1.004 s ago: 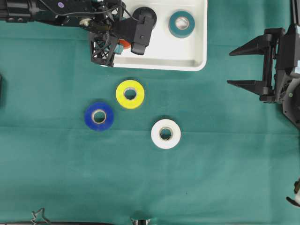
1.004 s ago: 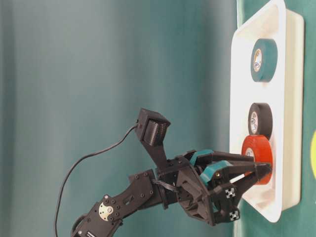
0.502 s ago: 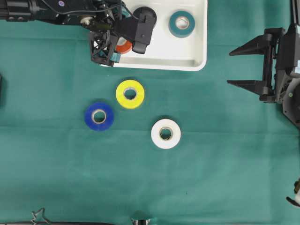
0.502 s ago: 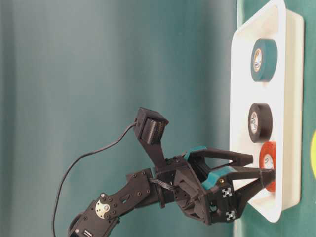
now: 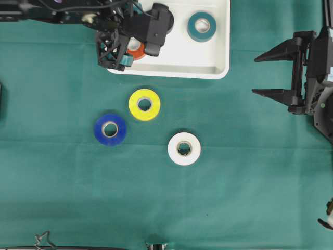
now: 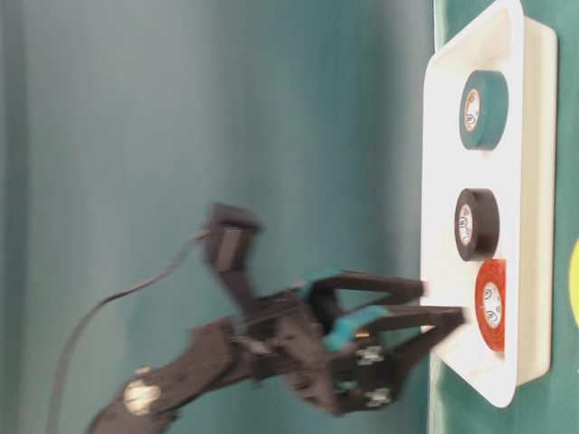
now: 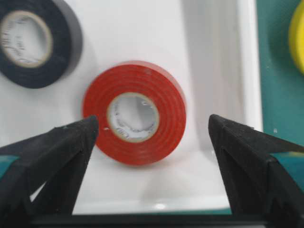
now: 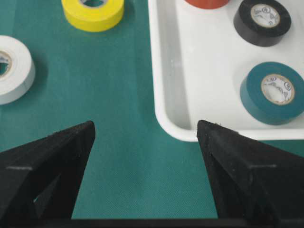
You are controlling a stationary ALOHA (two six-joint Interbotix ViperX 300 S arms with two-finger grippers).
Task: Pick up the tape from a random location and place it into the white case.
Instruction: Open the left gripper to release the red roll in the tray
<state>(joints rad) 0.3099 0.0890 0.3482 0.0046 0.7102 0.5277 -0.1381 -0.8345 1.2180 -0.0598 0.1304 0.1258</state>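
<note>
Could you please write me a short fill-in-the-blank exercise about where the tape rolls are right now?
1. The white case holds ____ rolls.
2. The roll lying between the tips of the open left claw is ____.
3. The roll on the cloth nearest the case is ____.
4. The right claw holds ____.

Answers: three; red; yellow; nothing

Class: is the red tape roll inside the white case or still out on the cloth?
Inside. The red tape roll lies flat on the white case floor.
</note>
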